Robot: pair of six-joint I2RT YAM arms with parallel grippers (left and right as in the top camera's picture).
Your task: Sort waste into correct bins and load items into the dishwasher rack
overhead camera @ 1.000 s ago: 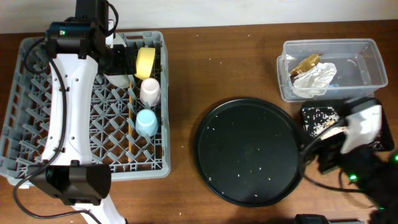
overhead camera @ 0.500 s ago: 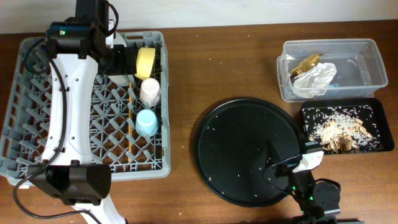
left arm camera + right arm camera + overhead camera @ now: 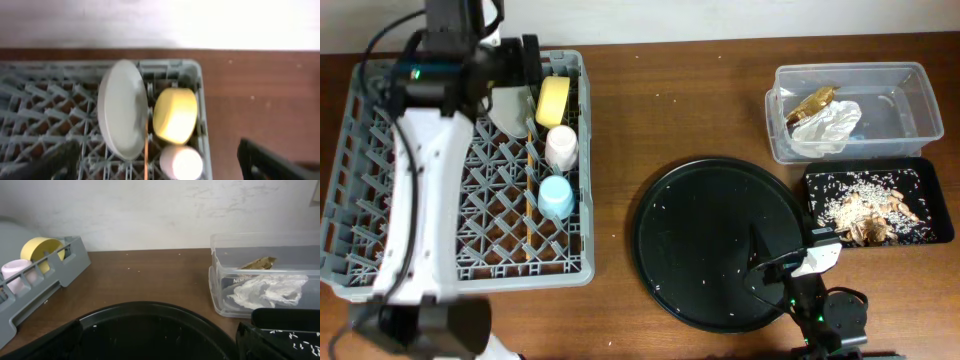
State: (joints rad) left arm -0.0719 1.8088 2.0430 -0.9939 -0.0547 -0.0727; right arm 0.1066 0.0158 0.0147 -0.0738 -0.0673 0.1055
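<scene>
The grey dishwasher rack (image 3: 380,215) at the left holds the white plate (image 3: 508,108) on edge, the yellow bowl (image 3: 553,100), the pink cup (image 3: 560,147), the blue cup (image 3: 557,196) and the chopsticks (image 3: 531,178). My left gripper (image 3: 523,68) is open and empty above the rack's far edge. Its wrist view shows the plate (image 3: 122,107), bowl (image 3: 175,114) and pink cup (image 3: 181,162) below the gripper (image 3: 155,152). My right gripper (image 3: 160,342) is open and empty, low over the right side of the round black tray (image 3: 150,322).
The clear tub (image 3: 910,110) at the back right holds the crumpled wrapper (image 3: 828,125) with the golden-brown piece (image 3: 812,103). The shallow black tray (image 3: 920,232) beside it holds rice grains and brown scraps. The round black tray (image 3: 710,240) carries a few stray grains.
My left gripper has drawn up and back from the plate, which stays in the rack. My right arm has come down and now holds still over the right side of the round black tray.
</scene>
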